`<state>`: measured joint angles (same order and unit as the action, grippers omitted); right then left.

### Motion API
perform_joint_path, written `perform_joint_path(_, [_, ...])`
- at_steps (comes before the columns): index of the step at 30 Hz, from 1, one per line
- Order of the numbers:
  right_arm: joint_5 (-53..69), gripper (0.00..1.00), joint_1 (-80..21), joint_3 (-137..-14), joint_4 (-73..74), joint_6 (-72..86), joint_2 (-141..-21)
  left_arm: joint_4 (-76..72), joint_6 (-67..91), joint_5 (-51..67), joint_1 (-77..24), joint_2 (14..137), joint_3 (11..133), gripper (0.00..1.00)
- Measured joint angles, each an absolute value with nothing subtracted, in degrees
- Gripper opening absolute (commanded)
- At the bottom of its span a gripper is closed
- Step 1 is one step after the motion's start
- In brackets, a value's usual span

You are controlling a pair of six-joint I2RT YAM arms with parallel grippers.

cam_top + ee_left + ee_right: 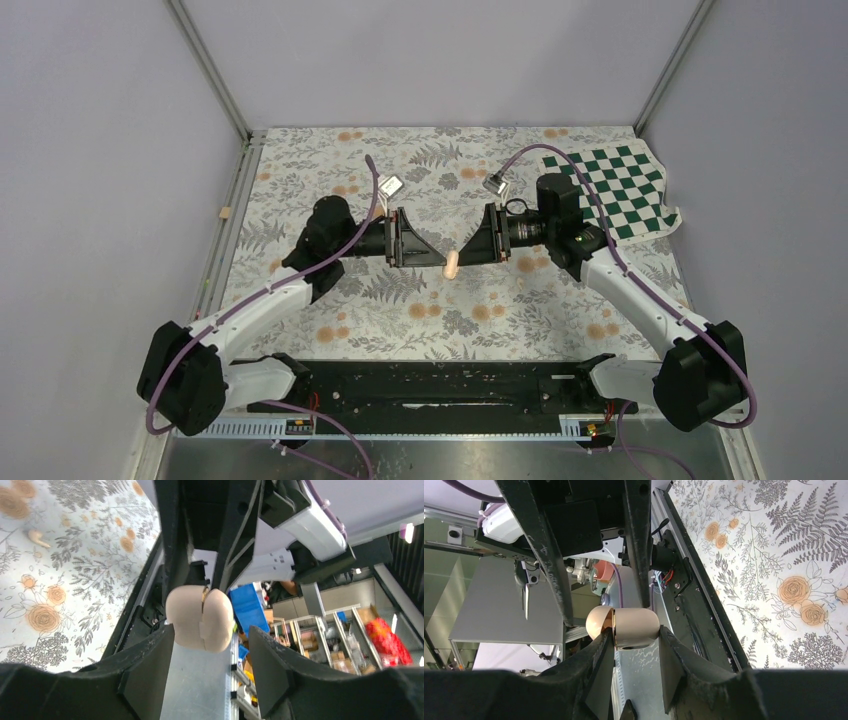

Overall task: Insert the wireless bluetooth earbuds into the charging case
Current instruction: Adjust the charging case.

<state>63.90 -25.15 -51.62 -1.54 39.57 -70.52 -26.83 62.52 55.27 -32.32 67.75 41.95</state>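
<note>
The charging case [452, 266] is a pale peach rounded shell with its lid almost closed, held above the floral mat between the two arms. My right gripper [635, 632] is shut on the case [631, 625], one finger on each side of its body. My left gripper [211, 630] faces it and stands open. The case [200, 617] touches its left finger [150, 665], with a clear gap to the other finger. One small peach earbud [39, 537] lies on the mat off to the side in the left wrist view. No earbud shows in the right wrist view.
A green and white checkered cloth [615, 190] lies at the back right corner. A small tan block [225, 212] sits by the left rail. The black base bar [440, 385] runs along the near edge between the arm bases.
</note>
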Motion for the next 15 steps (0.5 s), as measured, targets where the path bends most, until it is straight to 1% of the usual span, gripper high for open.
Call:
perform_joint_path(2, [63.51,0.00,-25.19,-51.92,-0.12,39.22,-70.52,-19.33,58.39,53.23,-32.62,67.05,43.62,0.64])
perform_joint_path(5, [62.22,0.00,-25.23,-53.01,2.52,38.87,-70.52,-6.35,50.22,46.48,-33.74,64.38,48.16,0.70])
perform_joint_path(8, [60.64,0.00,-25.41,-54.02,4.69,38.85,-70.52,1.58,44.34,40.77,-35.22,60.73,51.86,0.75])
perform_joint_path(12, [58.63,0.00,-25.63,-54.57,7.11,38.87,-70.52,8.86,38.04,33.08,-38.61,56.84,55.92,0.77])
perform_joint_path(15, [57.39,0.00,-25.67,-54.59,8.36,38.96,-70.50,14.28,33.15,25.17,-44.40,56.77,59.33,0.76])
